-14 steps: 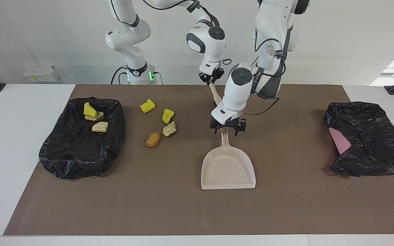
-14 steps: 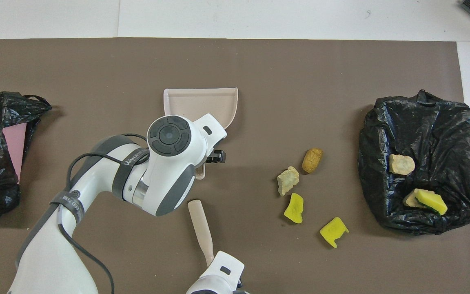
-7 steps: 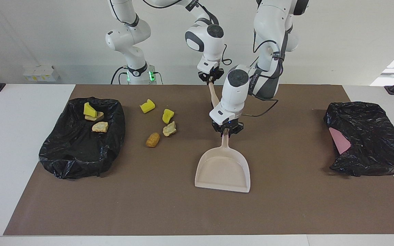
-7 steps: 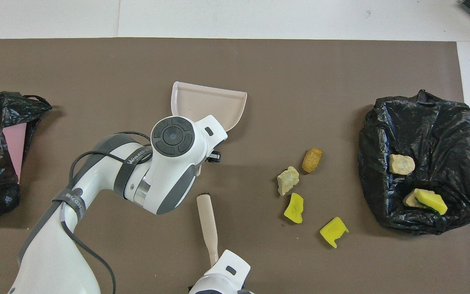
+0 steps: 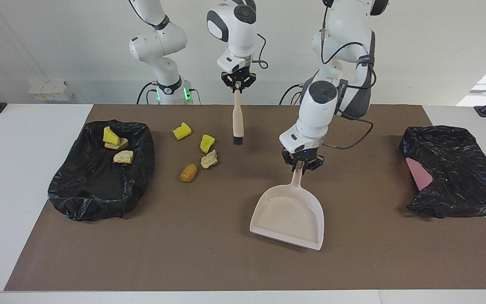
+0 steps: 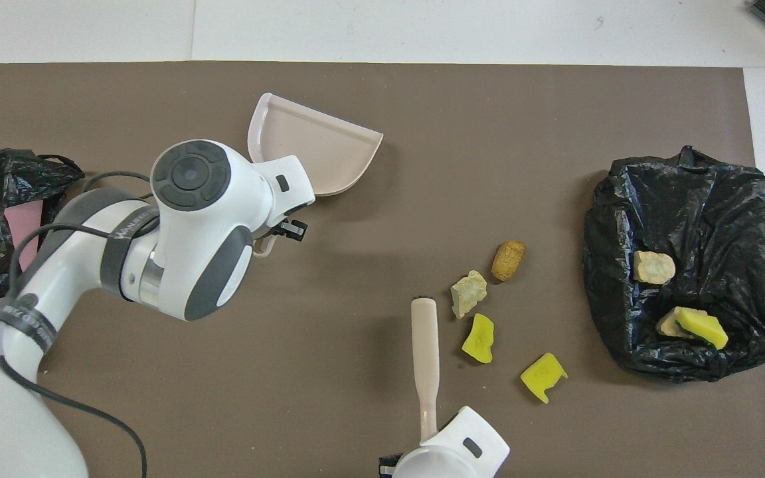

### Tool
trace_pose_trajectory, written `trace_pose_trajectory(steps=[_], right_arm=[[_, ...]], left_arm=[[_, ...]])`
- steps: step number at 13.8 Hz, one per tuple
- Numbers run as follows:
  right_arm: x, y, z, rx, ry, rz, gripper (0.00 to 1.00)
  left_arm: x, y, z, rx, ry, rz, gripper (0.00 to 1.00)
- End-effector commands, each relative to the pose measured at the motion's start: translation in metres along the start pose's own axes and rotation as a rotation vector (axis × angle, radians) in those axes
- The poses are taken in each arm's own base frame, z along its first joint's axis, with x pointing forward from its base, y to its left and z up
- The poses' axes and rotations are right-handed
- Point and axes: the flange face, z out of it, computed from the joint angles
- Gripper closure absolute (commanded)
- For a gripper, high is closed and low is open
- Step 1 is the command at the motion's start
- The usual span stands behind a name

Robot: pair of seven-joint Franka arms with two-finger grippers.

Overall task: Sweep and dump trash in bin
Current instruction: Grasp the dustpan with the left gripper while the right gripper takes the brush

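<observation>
Jaws pinching smooth dustpan (image 5: 288, 215), wooden brush (image 5: 237, 120)

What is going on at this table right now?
The left gripper holds the beige plastic dustpan by its handle, its mouth facing away from the robots. The right gripper holds a wooden brush roughly level beside four loose trash pieces. Three more pieces lie in the black-bagged bin.

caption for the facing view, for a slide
Left gripper holds dustpan, right gripper holds brush beside four loose trash pieces.
</observation>
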Motion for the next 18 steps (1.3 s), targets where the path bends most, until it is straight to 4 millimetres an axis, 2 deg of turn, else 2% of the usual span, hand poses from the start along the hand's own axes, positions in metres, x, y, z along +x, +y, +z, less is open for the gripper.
trace_pose_trajectory(steps=[1,3,4,8,10,12,13,14,15,18], right_arm=[[-0.004,0.038,0.010,-0.043,-0.022,0.152,1.00],[0.002,0.059,0.025,-0.072,-0.049,0.279,1.00],[0.007,0.071,0.031,-0.082,-0.060,0.344,1.00],[0.025,0.102,0.046,-0.108,-0.102,0.571,1.00],[0.030,0.116,0.053,-0.102,-0.130,0.660,1.00],[0.030,0.116,0.062,-0.062,-0.191,0.744,1.00],[0.027,0.114,0.075,-0.051,-0.190,0.785,1.00],[0.024,0.113,0.084,-0.040,-0.196,0.799,1.00],[0.018,0.106,0.087,-0.030,-0.199,0.785,1.00],[0.021,0.102,0.087,-0.008,-0.186,0.754,1.00]], left_arm=[[-0.023,-0.037,-0.044,0.008,-0.014,0.139,1.00],[-0.041,-0.068,-0.065,-0.007,-0.036,0.270,1.00],[-0.049,-0.080,-0.066,-0.024,-0.064,0.363,1.00],[-0.067,-0.097,-0.064,-0.069,-0.111,0.686,1.00],[-0.080,-0.090,-0.058,-0.087,-0.114,0.852,1.00],[-0.087,-0.083,-0.052,-0.090,-0.103,0.982,1.00],[-0.093,-0.081,-0.048,-0.085,-0.097,0.994,1.00],[-0.098,-0.070,-0.040,-0.083,-0.095,1.014,1.00],[-0.100,-0.059,-0.030,-0.074,-0.088,1.038,1.00],[-0.098,-0.021,0.002,-0.052,-0.072,1.108,1.00]])
